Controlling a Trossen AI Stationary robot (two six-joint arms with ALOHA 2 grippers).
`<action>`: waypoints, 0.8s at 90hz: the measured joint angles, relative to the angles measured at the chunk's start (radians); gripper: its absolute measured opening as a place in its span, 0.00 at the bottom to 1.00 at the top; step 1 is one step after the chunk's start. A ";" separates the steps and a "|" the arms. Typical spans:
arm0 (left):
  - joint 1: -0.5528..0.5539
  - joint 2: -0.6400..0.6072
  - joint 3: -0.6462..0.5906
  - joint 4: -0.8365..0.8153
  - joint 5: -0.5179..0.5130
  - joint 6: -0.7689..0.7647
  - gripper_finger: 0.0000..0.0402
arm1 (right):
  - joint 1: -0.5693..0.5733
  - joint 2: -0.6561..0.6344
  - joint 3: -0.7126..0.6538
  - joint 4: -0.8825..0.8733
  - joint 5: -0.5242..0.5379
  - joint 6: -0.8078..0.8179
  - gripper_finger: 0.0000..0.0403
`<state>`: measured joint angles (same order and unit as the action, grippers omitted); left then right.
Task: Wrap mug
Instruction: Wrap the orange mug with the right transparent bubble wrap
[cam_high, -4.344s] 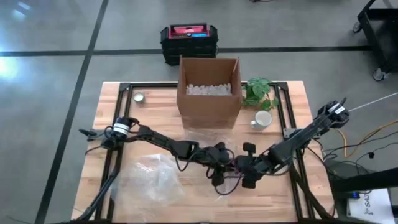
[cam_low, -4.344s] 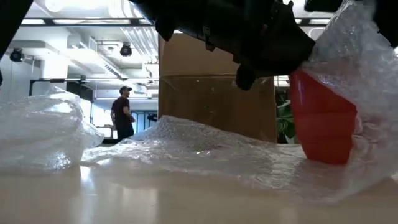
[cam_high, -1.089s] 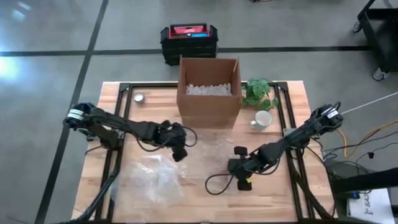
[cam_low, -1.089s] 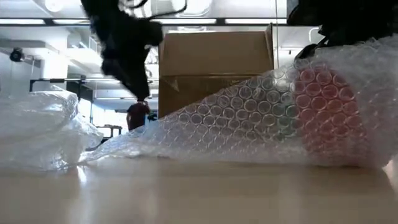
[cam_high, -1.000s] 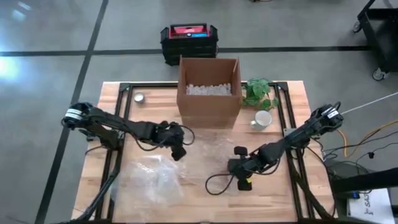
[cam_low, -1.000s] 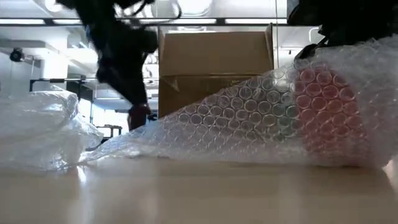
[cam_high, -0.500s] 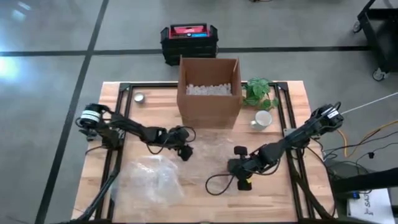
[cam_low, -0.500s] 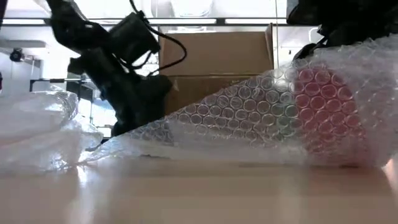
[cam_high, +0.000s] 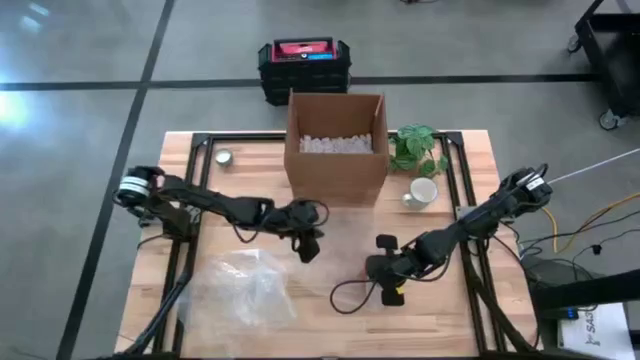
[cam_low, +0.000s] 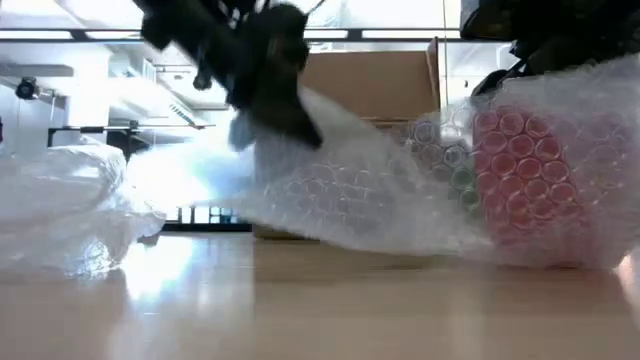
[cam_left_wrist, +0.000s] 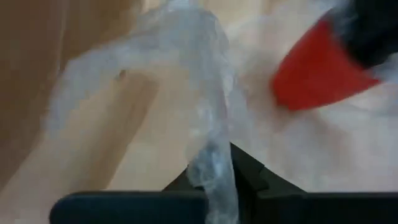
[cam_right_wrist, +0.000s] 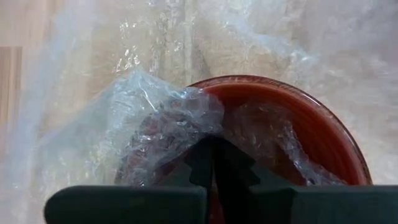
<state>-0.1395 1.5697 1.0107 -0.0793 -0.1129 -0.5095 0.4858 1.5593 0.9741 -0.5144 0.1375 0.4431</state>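
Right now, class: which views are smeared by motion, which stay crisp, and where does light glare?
Low view: the left gripper and the bubble wrap it lifts are streaked; backlight glares white beside them. Left wrist view: the red mug is soft and out of focus. Right wrist view: the mug rim and tucked wrap read fairly crisp. High view: evenly lit, cardboard box sharp.

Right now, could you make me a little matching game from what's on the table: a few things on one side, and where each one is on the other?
Things:
1. red mug
2. white mug
3. cardboard box
4. loose bubble wrap end

Places:
A. beside the green plant
B. pinched in the left gripper
C. at the table's back, holding white filler
D. under bubble wrap, at the right gripper

Pairs: 1-D, 2-A, 3-C, 4-B
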 joint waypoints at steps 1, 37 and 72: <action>-0.002 -0.002 0.008 0.000 0.000 0.004 0.00 | 0.000 0.000 0.000 0.000 0.001 -0.001 0.00; -0.075 0.146 0.167 0.268 0.030 0.111 0.00 | 0.000 0.000 0.000 0.006 0.073 0.001 0.00; -0.085 0.483 0.421 0.280 0.110 0.153 0.00 | 0.000 0.001 0.017 -0.008 0.070 0.002 0.00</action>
<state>-0.2245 2.0530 1.4318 0.2002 -0.0031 -0.3562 0.4858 1.5605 0.9914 -0.5219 0.2078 0.4447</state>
